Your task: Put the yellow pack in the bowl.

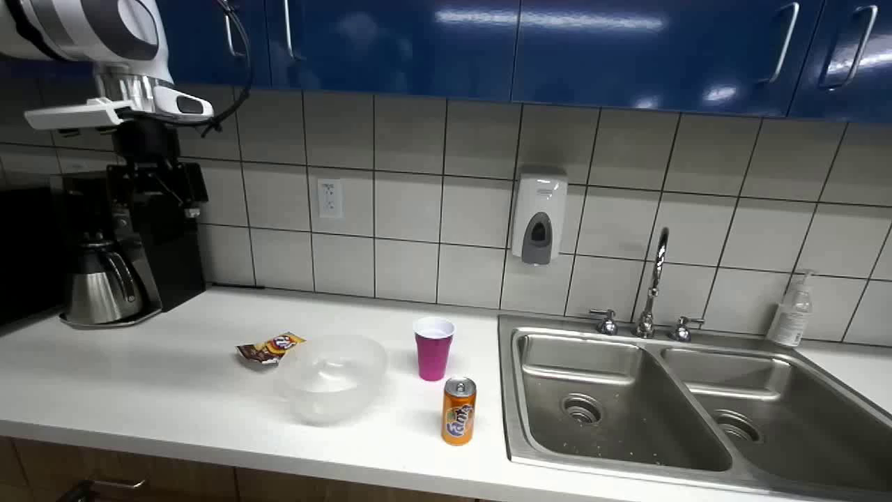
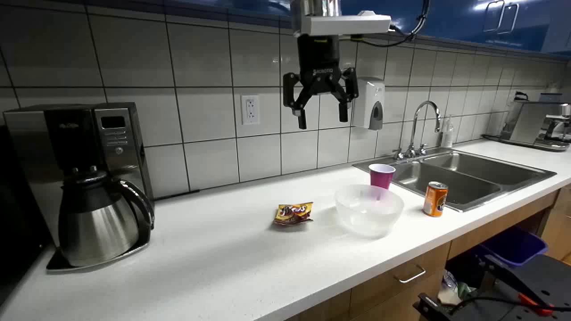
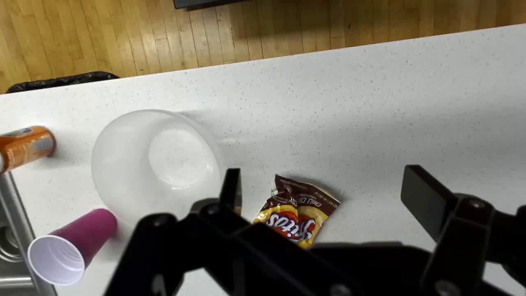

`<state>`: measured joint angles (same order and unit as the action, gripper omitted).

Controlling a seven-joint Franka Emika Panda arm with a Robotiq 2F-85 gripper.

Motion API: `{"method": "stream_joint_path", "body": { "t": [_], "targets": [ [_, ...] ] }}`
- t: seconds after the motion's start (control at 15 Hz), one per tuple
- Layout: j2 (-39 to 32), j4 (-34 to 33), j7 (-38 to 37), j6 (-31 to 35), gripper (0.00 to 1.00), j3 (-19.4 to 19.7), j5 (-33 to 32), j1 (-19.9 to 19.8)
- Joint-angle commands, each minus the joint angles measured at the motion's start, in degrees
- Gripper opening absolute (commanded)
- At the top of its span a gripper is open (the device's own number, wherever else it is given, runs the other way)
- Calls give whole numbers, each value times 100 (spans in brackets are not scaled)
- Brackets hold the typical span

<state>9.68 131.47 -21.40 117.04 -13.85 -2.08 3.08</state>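
Two black fingers (image 3: 427, 201) stand nearest in the wrist view, one low and left of centre, its twin towards the right, with a broad gap between them. The gripper (image 2: 323, 118) is spread wide and holds nothing; in both exterior views it points down, well above the white counter (image 3: 349, 102). Beyond the fingers, low and near the middle of the wrist frame, the yellow pack (image 3: 298, 207) lies on the counter, its lower edge partly hidden by the gripper. It is outside the bowl (image 3: 156, 160), which stands upright left of centre, near but apart. Past the bowl come the pink cup (image 3: 88, 232) at lower left, upright, and the orange can (image 3: 28, 146) at the left edge, also upright. The wooden floor (image 3: 279, 33) crosses the top of the frame, lower than the counter.

In an exterior view, the coffee maker (image 2: 71, 147) with its steel carafe (image 2: 98, 232) sits close at the left. Farther back, the double sink (image 2: 468, 183) is set into the counter at right. The tiled wall (image 2: 205, 116) runs behind, with an outlet (image 2: 250, 109) near the middle and a white dispenser (image 2: 369, 104) right of it. Blue cabinets (image 2: 526, 29) hang at upper right.
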Motion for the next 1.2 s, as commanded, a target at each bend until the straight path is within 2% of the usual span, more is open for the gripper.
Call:
{"method": "stream_joint_path", "body": {
  "t": [0.0,0.67,1.13],
  "targets": [
    [-12,-8,-18,-11,100,136,-24,140],
    [22,92,-208,126,100,83,-181,193],
    [-150,433,-654,966,100,34,-668,333]
  ]
}}
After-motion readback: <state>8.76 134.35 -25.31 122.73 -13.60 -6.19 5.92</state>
